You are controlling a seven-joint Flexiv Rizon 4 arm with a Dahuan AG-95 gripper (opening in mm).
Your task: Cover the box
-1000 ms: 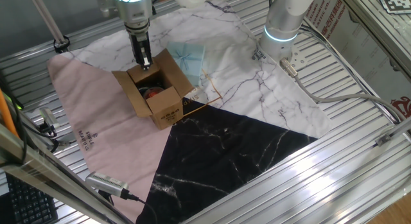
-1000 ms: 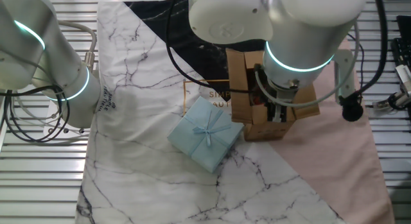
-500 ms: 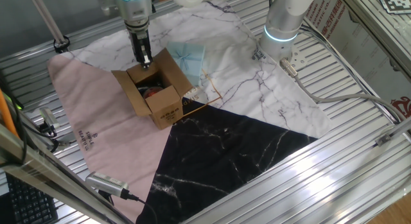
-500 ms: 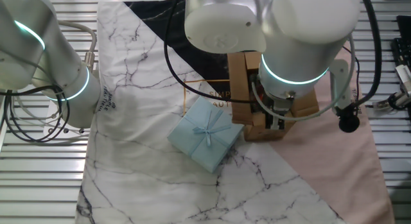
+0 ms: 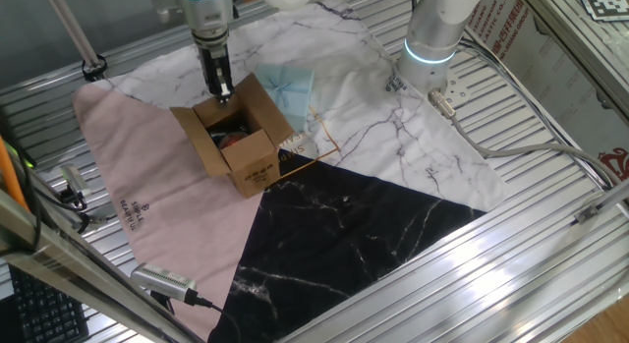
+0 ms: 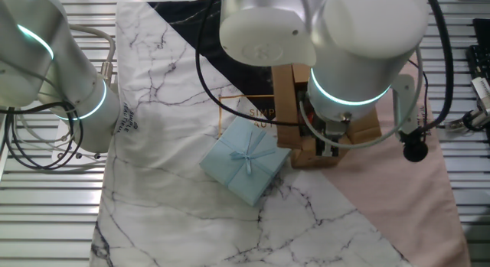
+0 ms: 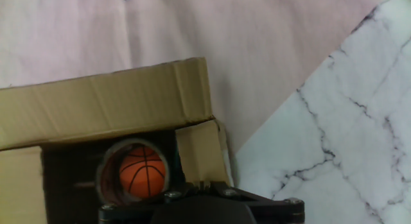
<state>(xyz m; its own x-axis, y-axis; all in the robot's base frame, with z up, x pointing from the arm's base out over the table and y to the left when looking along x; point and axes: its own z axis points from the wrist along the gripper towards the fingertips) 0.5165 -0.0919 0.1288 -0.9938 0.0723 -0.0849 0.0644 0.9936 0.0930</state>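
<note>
— Marble-patterned white, pink and black cloth [image 5: 383, 137] covers the slatted metal table [image 5: 550, 245]; we see the small brown corrugated cardboard box [image 5: 236, 137] on it, flaps open.

— Beside it we find a pale blue ribboned gift box [image 6: 246, 160]. The gripper [image 5: 220, 90] hangs at the carton's far edge; its jaws are closed.

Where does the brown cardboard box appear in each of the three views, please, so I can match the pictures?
One fixed view: the box sits left of centre, open, below the gripper.
The other fixed view: right of centre, largely hidden behind the arm; one side shows.
Hand view: lower left, with a small basketball inside.
Shared landmark: the pink cloth beside the box.
</note>
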